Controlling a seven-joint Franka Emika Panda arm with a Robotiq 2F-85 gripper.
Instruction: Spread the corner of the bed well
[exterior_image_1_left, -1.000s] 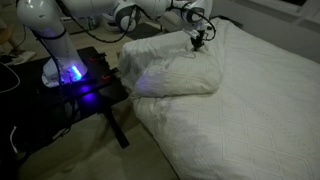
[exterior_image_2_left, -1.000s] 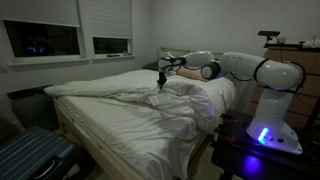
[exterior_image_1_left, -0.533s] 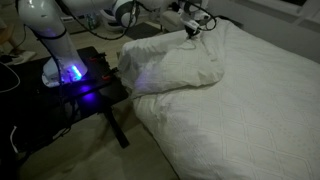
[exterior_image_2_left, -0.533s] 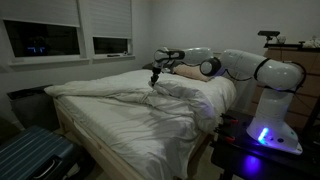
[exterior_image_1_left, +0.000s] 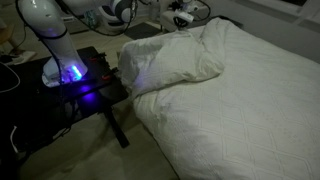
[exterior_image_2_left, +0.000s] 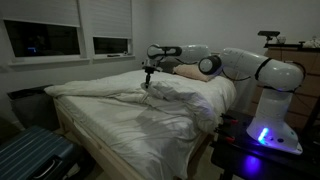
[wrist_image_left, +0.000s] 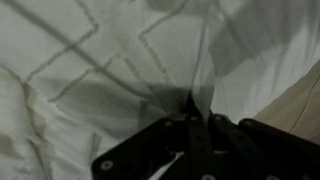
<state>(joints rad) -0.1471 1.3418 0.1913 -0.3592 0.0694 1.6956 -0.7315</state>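
Note:
The bed (exterior_image_1_left: 255, 115) is wide and white, with a quilted cover, and shows in both exterior views (exterior_image_2_left: 110, 125). The corner (exterior_image_1_left: 172, 58) of the puffy duvet lies folded back in a wrinkled mound near the bed's edge. My gripper (exterior_image_1_left: 183, 18) is above its far end, shut on a pinch of the fabric. In an exterior view the gripper (exterior_image_2_left: 148, 76) holds the flap lifted over the bed. The wrist view shows my gripper (wrist_image_left: 197, 118) with its dark fingers (wrist_image_left: 165, 140) closed on a thin fold of white cloth (wrist_image_left: 205, 85).
A small black table (exterior_image_1_left: 95, 85) carries the robot base with a blue light (exterior_image_1_left: 72, 73) beside the bed. A dark suitcase (exterior_image_2_left: 30, 155) stands at the bed's foot. A dresser (exterior_image_2_left: 285, 50) is behind the arm. Bare floor (exterior_image_1_left: 90, 155) lies below the table.
The gripper has moved across the bed away from the robot base, still shut, drawing the duvet flap along so the folded mound stretches out.

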